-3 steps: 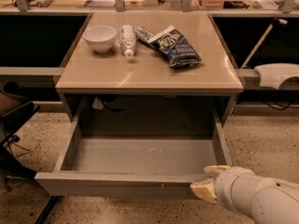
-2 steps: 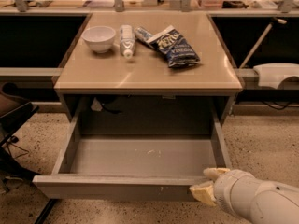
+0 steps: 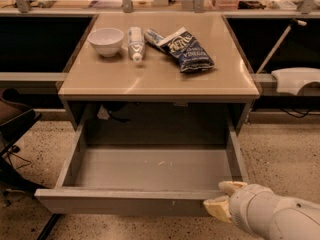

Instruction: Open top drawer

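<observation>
Gripping 1 top drawer point(image 3: 125, 202) front, right end: jaws

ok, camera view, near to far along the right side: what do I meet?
gripper, clamped on the drawer front's right end → top drawer, pulled out → table front edge → blue chip bag lying on top

The tool point(image 3: 217, 196) grips the top drawer point(image 3: 125, 202) at its front's right end, below the table point(image 3: 160, 79).
</observation>
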Motion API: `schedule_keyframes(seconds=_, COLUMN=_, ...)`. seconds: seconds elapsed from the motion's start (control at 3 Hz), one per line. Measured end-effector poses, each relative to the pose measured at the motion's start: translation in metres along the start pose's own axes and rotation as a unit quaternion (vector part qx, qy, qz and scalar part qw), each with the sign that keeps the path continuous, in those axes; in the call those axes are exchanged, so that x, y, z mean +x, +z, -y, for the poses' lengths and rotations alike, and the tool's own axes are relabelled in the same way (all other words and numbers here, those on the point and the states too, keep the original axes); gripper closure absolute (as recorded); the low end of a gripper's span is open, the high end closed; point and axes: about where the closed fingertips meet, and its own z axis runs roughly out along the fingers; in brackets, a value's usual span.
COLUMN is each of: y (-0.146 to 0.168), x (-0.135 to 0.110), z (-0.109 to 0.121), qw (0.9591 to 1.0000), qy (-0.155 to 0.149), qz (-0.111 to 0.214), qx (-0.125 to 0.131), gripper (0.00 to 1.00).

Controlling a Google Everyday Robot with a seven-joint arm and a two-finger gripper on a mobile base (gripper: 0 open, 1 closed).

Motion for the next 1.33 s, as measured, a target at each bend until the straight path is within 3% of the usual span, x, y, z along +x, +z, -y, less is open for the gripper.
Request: schedule_keyframes(seconds=1.33, y=-0.0017, x=0.0007, z=-0.0019, qw=1.0000, qy=0.008, qz=-0.003, qx=0.001, gripper=1.00)
